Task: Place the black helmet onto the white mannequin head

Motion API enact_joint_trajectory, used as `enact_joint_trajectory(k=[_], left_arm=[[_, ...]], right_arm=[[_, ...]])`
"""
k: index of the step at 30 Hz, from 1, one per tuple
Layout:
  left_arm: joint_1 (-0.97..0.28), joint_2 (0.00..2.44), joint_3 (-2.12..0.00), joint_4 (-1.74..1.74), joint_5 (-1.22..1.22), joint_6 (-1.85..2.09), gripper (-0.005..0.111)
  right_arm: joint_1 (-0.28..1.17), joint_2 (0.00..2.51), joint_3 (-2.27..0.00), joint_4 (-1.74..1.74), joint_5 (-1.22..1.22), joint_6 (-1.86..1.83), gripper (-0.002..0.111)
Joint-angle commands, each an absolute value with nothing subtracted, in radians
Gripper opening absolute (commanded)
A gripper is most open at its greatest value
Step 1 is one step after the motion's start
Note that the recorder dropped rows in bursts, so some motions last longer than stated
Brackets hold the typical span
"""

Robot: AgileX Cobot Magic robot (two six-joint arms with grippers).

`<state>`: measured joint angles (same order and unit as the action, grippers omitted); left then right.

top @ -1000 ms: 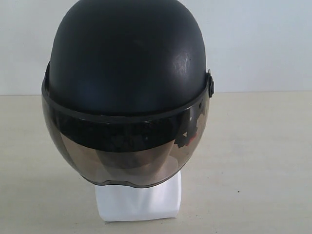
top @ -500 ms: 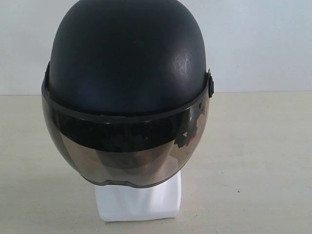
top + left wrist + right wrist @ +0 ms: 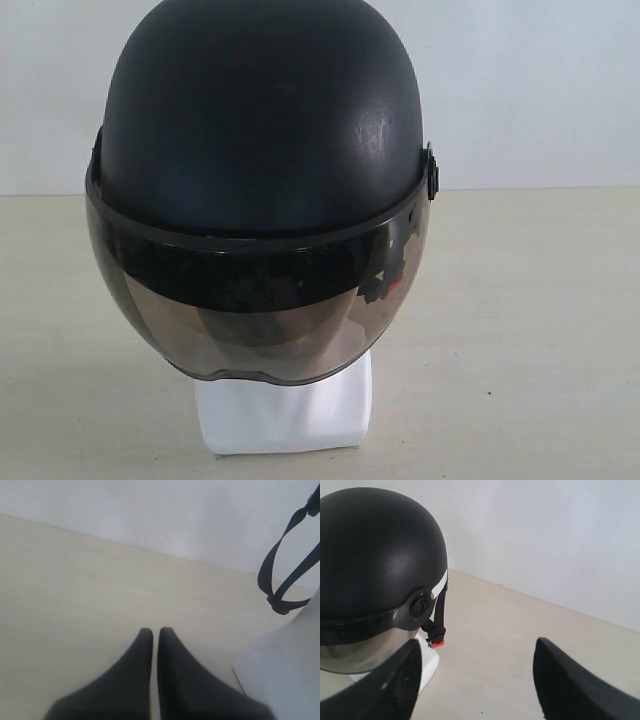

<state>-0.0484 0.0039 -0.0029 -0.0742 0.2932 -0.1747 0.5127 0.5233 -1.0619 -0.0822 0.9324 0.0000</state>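
While neither gripper appears in the exterior view, each wrist view shows its own.

Left side: the left gripper [image 3: 155, 631] is closed, its two dark fingers pressed together with nothing between them. It hangs over the desk [image 3: 75, 580], apart from the task items. Near it stands the white base of the head [image 3: 287, 677], and a black strap [image 3: 280, 570] hangs in a loop above that base.

Centre: the helmet [image 3: 260, 130] sits on the head, fully seated, its front toward the exterior camera. The smoky visor [image 3: 250, 325] is down over the face, so the features show only dimly through the tint. Below the visor, the neck and squarish base [image 3: 285, 415] are exposed; the base rests on the desk. A plain pale wall [image 3: 540, 90] stands behind.

Right side: the right gripper [image 3: 477, 650] is open, fingers spread wide, holding nothing. It is near the helmet's side and not touching it. A red buckle [image 3: 437, 644] hangs at the strap's end beside the neck.
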Motion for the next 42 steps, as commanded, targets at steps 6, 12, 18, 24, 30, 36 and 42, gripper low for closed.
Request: enact_joint_trajectory(k=[6, 12, 18, 24, 30, 36, 42], left_arm=[[-0.053, 0.000, 0.000, -0.083, 0.291, -0.170, 0.004], [-0.053, 0.000, 0.000, -0.083, 0.291, -0.170, 0.004], [-0.053, 0.000, 0.000, -0.083, 0.291, -0.170, 0.004], [-0.053, 0.000, 0.000, -0.083, 0.291, -0.170, 0.004], [-0.053, 0.000, 0.000, -0.083, 0.291, -0.170, 0.004], [-0.053, 0.000, 0.000, -0.083, 0.291, -0.170, 0.004], [-0.053, 0.000, 0.000, -0.083, 0.291, -0.170, 0.004]], right_arm=[[0.510, 0.611, -0.931, -0.057, 0.318, 0.044, 0.062], [0.510, 0.557, -0.637, -0.047, 0.074, 0.105, 0.062], [0.486, 0.361, -0.259, -0.035, -0.215, 0.105, 0.062], [0.317, 0.213, 0.000, 0.107, -0.440, 0.146, 0.062], [0.200, 0.151, 0.000, 0.107, -0.230, -0.006, 0.062], [0.036, 0.018, 0.000, 0.117, 0.050, -0.080, 0.062], [0.029, 0.000, 0.000, 0.036, 0.315, -0.084, 0.062]])
